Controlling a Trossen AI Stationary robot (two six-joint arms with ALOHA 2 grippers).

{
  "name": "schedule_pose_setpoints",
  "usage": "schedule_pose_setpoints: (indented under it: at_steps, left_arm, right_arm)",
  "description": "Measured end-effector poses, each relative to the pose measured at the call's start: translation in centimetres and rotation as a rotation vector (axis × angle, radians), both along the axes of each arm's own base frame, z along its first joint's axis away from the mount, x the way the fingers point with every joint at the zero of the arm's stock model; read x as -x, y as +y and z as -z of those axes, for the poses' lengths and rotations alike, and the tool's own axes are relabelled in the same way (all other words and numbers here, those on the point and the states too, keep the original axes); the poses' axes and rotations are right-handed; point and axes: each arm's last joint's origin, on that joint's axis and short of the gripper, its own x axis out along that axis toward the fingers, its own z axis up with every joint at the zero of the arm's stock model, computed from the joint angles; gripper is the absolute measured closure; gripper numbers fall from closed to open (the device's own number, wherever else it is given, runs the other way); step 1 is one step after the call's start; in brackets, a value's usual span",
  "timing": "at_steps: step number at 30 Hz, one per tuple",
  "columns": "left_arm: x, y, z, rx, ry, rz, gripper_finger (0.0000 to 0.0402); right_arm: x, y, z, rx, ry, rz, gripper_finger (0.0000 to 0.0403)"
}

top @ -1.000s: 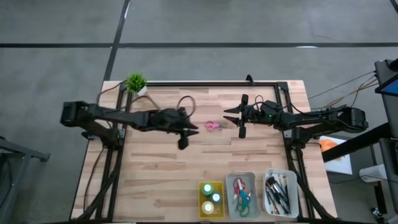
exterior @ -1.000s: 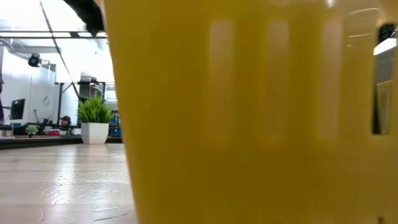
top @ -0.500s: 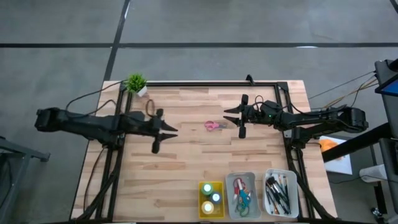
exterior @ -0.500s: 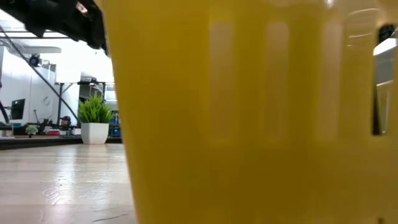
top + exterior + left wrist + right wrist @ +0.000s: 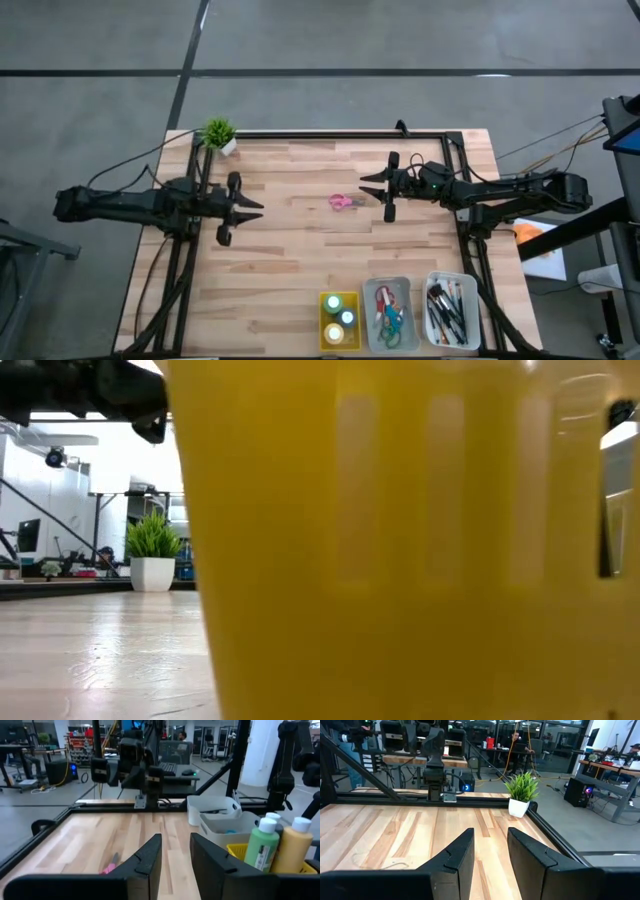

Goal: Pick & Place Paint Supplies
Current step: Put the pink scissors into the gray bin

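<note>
Pink-handled scissors (image 5: pixel 345 201) lie flat on the wooden table near its middle; the left wrist view also shows the scissors (image 5: pixel 110 867). My left gripper (image 5: pixel 255 210) hovers over the table's left part, open and empty, pointing level toward the scissors. My right gripper (image 5: pixel 365 187) hovers just right of the scissors, also open and empty. Green (image 5: pixel 263 850) and yellow (image 5: pixel 295 849) paint bottles stand in the yellow tray (image 5: pixel 328 337). More scissors lie in the grey tray (image 5: pixel 404 300), and brushes lie in the white tray (image 5: pixel 472 310).
The three trays stand side by side at the table's near edge, right of centre. A small potted plant (image 5: pixel 219 133) sits at the far left corner. A black frame rail (image 5: pixel 330 134) runs along the far edge. The yellow tray (image 5: pixel 400 560) fills most of the low view.
My left gripper has drawn back from beside the pink scissors toward the table's left edge, staying open and empty. The scissors have stayed where they were. My right arm has kept still.
</note>
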Motion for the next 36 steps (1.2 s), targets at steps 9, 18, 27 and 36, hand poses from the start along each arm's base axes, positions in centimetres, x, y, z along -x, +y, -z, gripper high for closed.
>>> schedule_pose_setpoints:
  at_steps: [9,18,27,36]
  left_arm:
    - [1.5,0.0,1.3,-0.003,0.007,-0.002,0.0297]
    - [3.1,0.0,0.1,0.031,0.215,-0.008,0.0297]
    - [2.9,0.0,-0.4,-0.002,0.149,-0.003,0.0297]
    - [2.9,0.0,-0.4,-0.002,0.150,-0.003,0.0297]
  right_arm:
    - [0.0,0.0,0.0,0.000,0.000,0.000,0.0289]
    - [0.0,0.0,0.0,0.000,0.000,0.000,0.0289]
    - [0.0,0.0,0.0,0.000,-0.001,0.000,0.0289]
    - [0.0,0.0,0.0,0.000,-0.001,0.000,0.0289]
